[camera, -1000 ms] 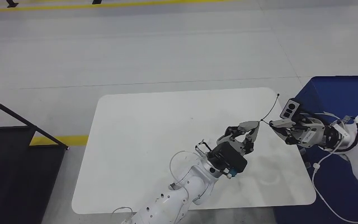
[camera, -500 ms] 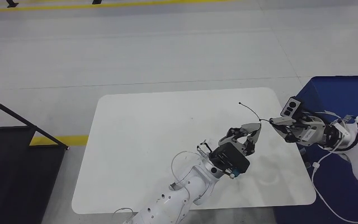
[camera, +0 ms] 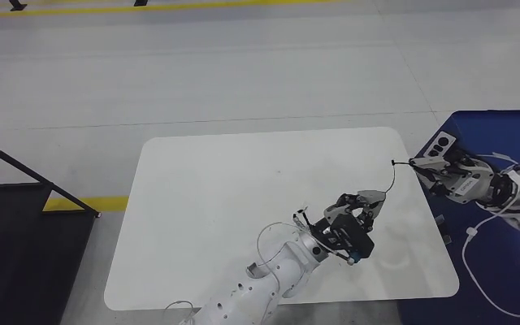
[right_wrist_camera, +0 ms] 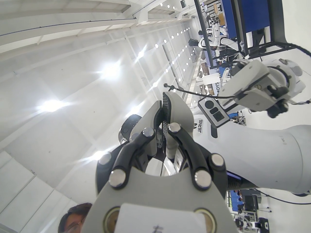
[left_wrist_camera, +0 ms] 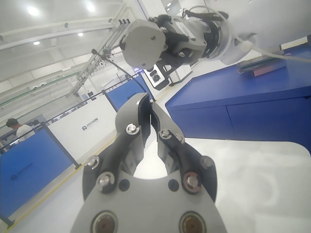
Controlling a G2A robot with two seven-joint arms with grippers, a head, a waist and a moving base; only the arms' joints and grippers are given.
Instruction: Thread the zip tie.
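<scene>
A thin black zip tie (camera: pixel 388 180) stands up over the right part of the white table (camera: pixel 211 211). My left gripper (camera: pixel 379 195) is shut on its lower end. In the left wrist view the tie (left_wrist_camera: pixel 116 66) rises from my shut fingertips (left_wrist_camera: pixel 143 103) to its small square head (left_wrist_camera: pixel 92 50). My right gripper (camera: pixel 413 162) hovers at the table's right edge, just beside the head (camera: pixel 393 162), fingers shut on the tie. In the right wrist view the tie (right_wrist_camera: pixel 194 92) runs from the far gripper to a head just past my right gripper (right_wrist_camera: pixel 162 100).
A blue platform (camera: pixel 479 130) borders the table's right side, under the right arm. A white cable (camera: pixel 471 260) loops beside it. A black frame and dark mat (camera: pixel 41 244) sit off the table's left. Most of the tabletop is bare.
The tie's head swung left and then back right, ending near the right gripper. The right gripper drew back toward the table's right edge. The left gripper shifted slightly toward the front right.
</scene>
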